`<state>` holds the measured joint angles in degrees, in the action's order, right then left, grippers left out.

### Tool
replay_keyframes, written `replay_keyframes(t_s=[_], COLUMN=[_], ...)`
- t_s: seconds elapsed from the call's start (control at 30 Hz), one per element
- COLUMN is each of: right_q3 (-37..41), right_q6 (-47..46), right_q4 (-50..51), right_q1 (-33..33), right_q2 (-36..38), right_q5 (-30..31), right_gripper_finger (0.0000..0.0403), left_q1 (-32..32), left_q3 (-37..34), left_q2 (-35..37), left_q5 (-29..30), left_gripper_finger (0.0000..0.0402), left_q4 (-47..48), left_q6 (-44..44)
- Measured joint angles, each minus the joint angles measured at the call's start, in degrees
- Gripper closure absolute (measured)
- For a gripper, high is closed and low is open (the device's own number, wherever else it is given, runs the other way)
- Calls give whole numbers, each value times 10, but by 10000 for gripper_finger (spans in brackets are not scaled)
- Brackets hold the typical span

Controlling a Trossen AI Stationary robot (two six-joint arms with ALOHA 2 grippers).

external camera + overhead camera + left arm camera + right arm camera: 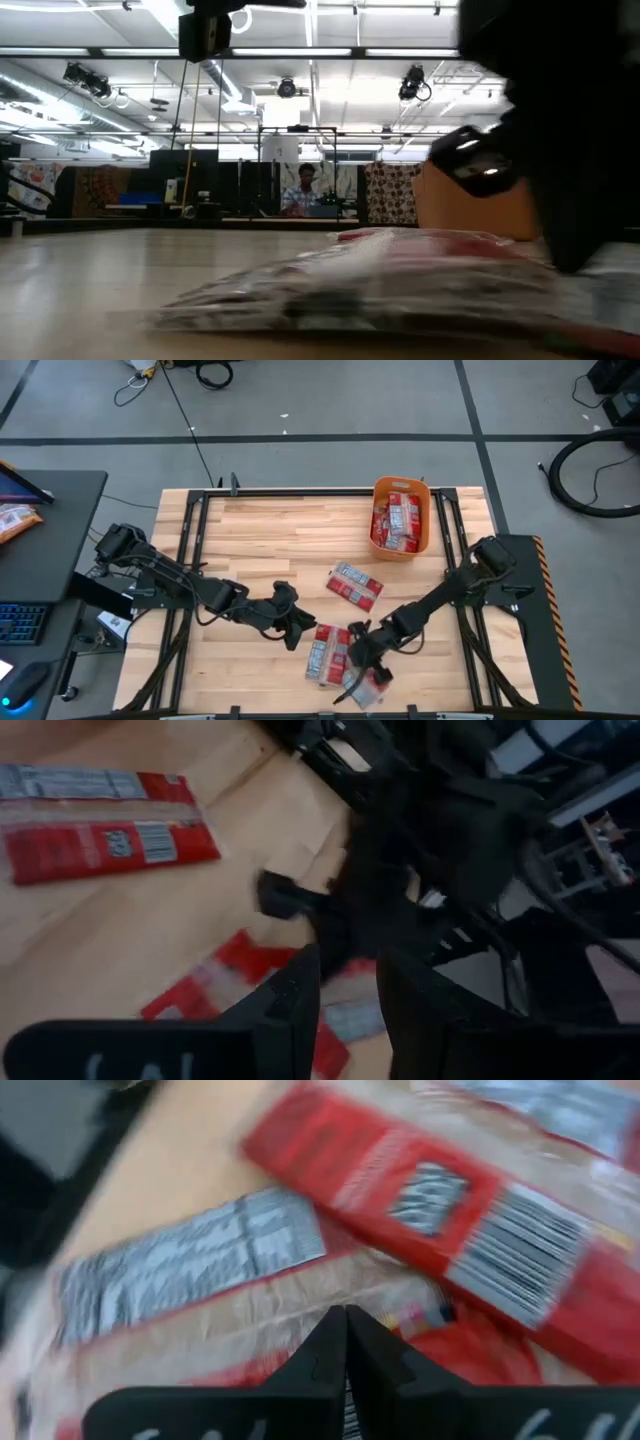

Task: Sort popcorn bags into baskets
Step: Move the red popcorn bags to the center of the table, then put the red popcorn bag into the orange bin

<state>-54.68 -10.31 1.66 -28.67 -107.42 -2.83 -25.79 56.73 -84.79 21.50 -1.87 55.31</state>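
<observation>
The right gripper [362, 651] is pressing clenched among the loose popcorn bags [331, 652] near the worktop's [270, 540] front edge, not clearly grasping any; the slick packets overlapping could be making it lift two or none. The left gripper [294, 630], slightly parted, is waiting beside them. The high view is showing the orange basket [401, 517], partly filled, at the far right corner.

Bright overhead strip lighting; heavy motion blur in both wrist views.
</observation>
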Motion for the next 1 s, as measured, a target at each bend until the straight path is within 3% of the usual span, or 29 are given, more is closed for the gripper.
replay_keyframes(t_s=[0.33,0.53,0.77,0.9,1.0], right_q3=[3,3,3,3,3], right_q6=[-1,10,-32,-84,-100], right_q4=[36,71,96,135,177], right_q1=[144,177,157,139,123], right_q2=[27,117,190,221,237], right_q5=[115,101,47,14,15], right_gripper_finger=[390,394,381,377,379], left_q1=[-2,-11,-35,-6,12], left_q3=[0,0,0,0,0], left_q2=[0,0,-10,-39,-69], left_q5=[-4,-4,-9,-108,-177], left_gripper_finger=[294,294,294,294,294], left_q4=[4,16,165,209,206], left_q6=[13,17,55,83,44])
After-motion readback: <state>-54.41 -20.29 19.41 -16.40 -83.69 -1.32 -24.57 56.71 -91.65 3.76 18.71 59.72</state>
